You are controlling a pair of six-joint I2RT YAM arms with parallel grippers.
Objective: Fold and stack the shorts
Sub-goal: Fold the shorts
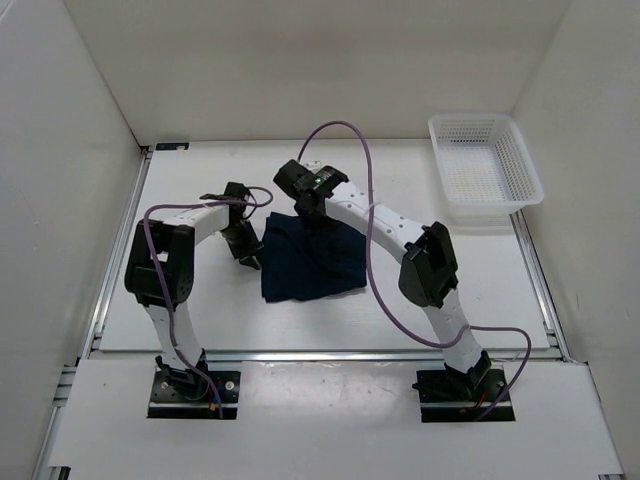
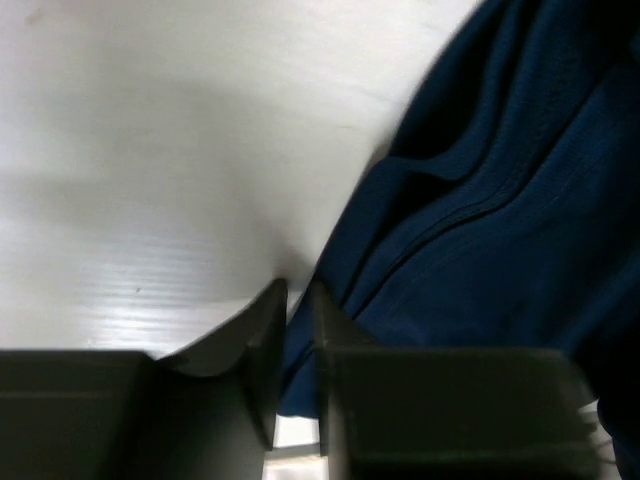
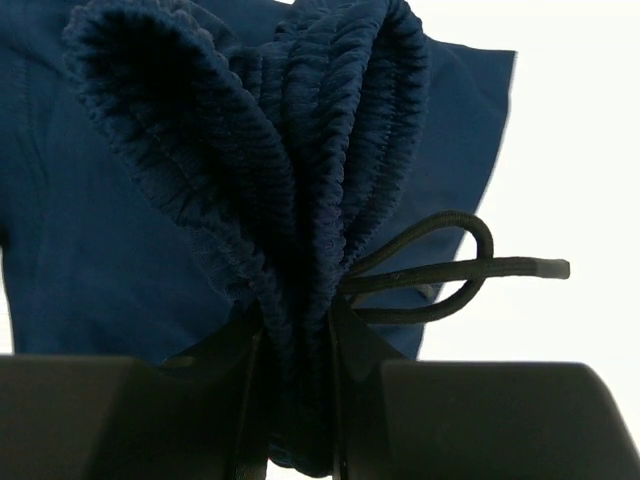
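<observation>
The dark navy shorts (image 1: 310,260) lie bunched in the middle of the table. My right gripper (image 1: 308,208) is over their far edge. In the right wrist view it (image 3: 298,320) is shut on the gathered waistband (image 3: 300,150), which fans out above the jaws, and a black drawstring (image 3: 470,270) loops out to the right. My left gripper (image 1: 255,258) sits low at the left edge of the shorts (image 2: 500,220). In the left wrist view it (image 2: 298,295) has its jaws a narrow slit apart, with the cloth's edge lying in the slit and not pinched.
A white plastic mesh basket (image 1: 485,172) stands at the back right of the white table (image 1: 200,310). Metal rails run along the table's left, right and front edges. White walls enclose the workspace on three sides.
</observation>
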